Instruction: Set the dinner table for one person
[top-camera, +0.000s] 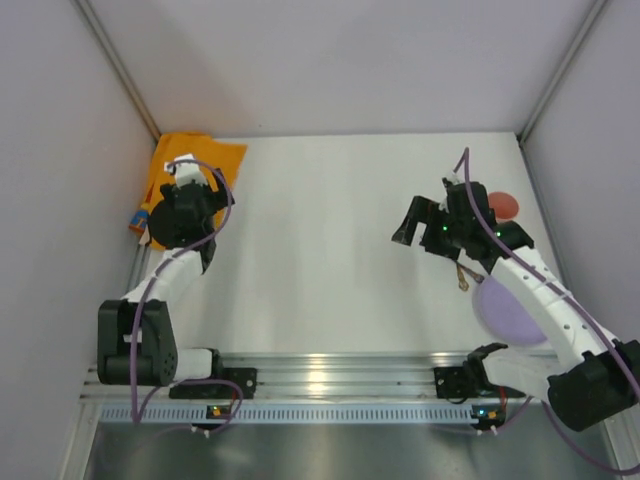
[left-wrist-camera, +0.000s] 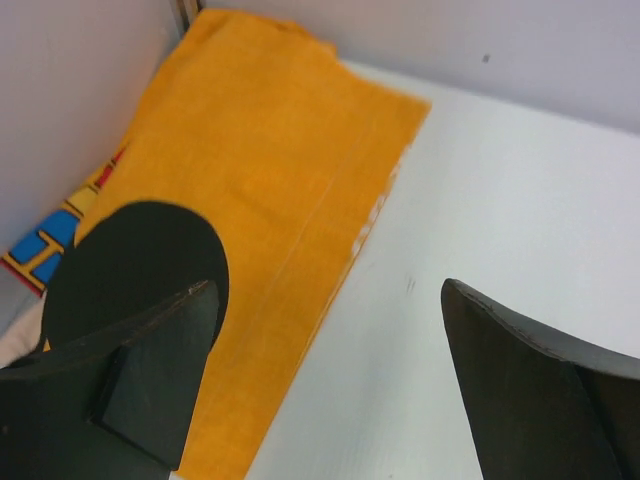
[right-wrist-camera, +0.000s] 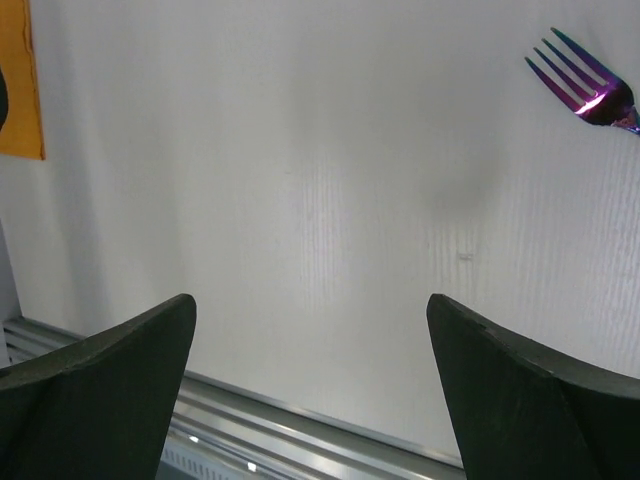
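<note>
folded orange cloth placemat (left-wrist-camera: 260, 180) on plain white matte table (left-wrist-camera: 520, 200): expect soft, limp, light; pinch its long edge. left jaws and right jaws stand open, empty.

Looking steeply down from high behind the near edge, taking in the whole worktop (top-camera: 330, 230). Hovering close over the orange mat (left-wrist-camera: 260, 180) from the left wrist. Facing leftward, low, from the right wrist, sharing that mat's edge with both others.
</note>
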